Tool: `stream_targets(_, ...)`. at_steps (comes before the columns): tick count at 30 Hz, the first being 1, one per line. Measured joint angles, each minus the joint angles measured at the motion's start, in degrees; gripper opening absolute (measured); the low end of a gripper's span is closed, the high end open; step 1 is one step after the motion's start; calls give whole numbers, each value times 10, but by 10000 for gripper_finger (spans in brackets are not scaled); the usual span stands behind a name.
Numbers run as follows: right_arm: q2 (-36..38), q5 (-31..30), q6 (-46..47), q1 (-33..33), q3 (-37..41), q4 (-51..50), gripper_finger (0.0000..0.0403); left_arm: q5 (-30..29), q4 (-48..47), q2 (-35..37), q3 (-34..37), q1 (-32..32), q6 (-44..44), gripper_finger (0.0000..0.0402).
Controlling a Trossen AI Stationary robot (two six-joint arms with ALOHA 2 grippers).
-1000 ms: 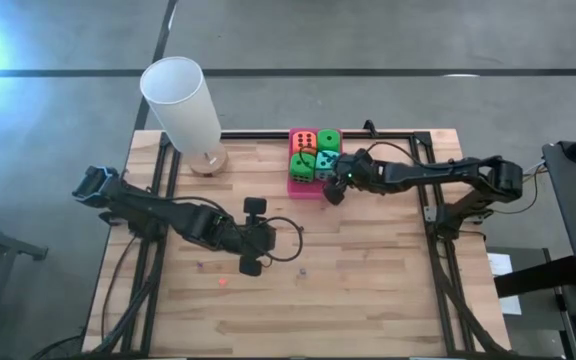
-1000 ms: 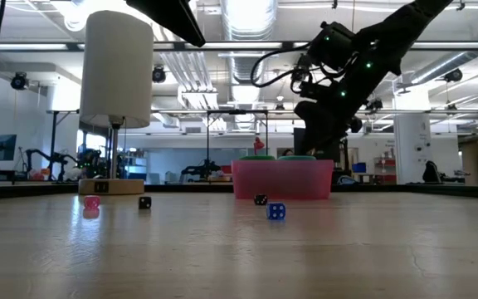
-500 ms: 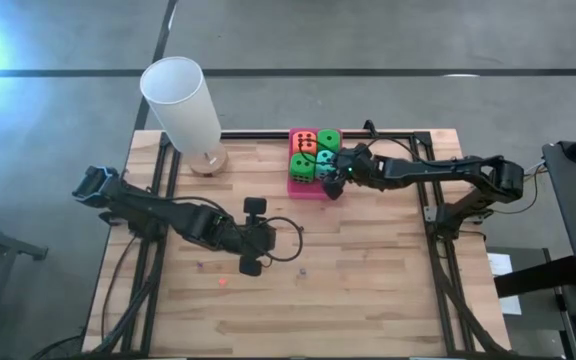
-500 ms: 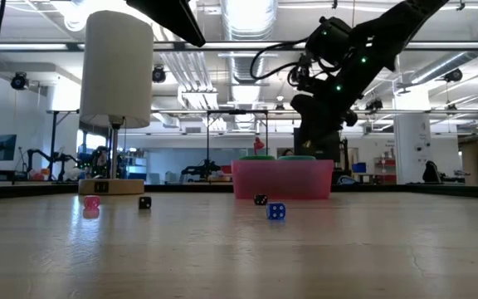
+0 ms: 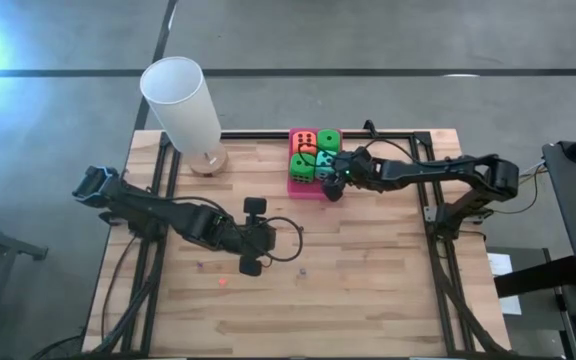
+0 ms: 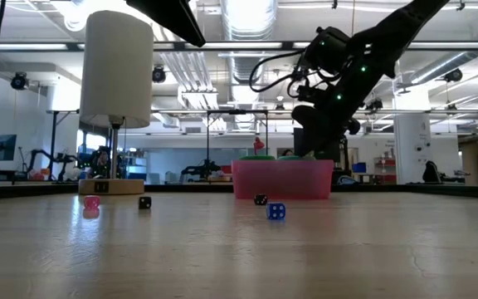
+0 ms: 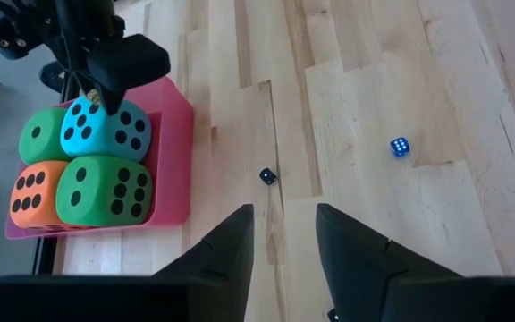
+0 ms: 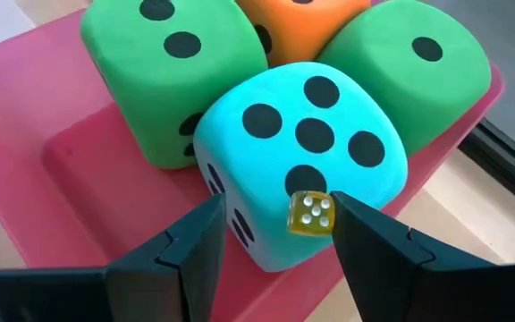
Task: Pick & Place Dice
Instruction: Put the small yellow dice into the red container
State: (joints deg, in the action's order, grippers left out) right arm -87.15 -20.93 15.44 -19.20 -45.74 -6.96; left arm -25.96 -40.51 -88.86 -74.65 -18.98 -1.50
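Four soft dice sit in a pink tray (image 5: 304, 191) at the table's far side: orange-red (image 5: 303, 140), two green (image 5: 329, 140) (image 5: 301, 165) and teal (image 8: 302, 143). My right gripper (image 8: 275, 228) hovers open just above the teal die, at the tray's near right corner (image 5: 334, 182). A tiny yellow die (image 8: 311, 215) shows between its fingertips, close to one finger, over the teal die's top. My left gripper (image 7: 284, 233) is open and empty over the table's middle (image 5: 254, 237). My right gripper points down over the teal die. The tiny yellow die (image 8: 311, 215) stands right beside one finger (image 8: 365, 237), well apart from the other. I cannot tell whether that finger touches it or whether it rests on the teal die.
A lamp with a white cylinder shade (image 5: 181, 100) stands at the far left corner. Tiny dice lie loose on the wood: blue (image 7: 400, 147), black (image 7: 266, 176), pink (image 6: 91, 202) and another black (image 6: 144, 202). A black frame borders the table.
My right gripper has shifted slightly toward the tray, rising a little and coming back down above the teal die. The four soft dice have kept their places.
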Motion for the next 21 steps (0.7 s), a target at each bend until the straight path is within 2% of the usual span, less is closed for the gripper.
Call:
stream_targets(17,78,3,-8,1,0,-27,192,0,0,0,0,1,0,129)
stream_targets(21,79,-39,-2,-6,6,-20,189,0,1,0,0,1,0,127)
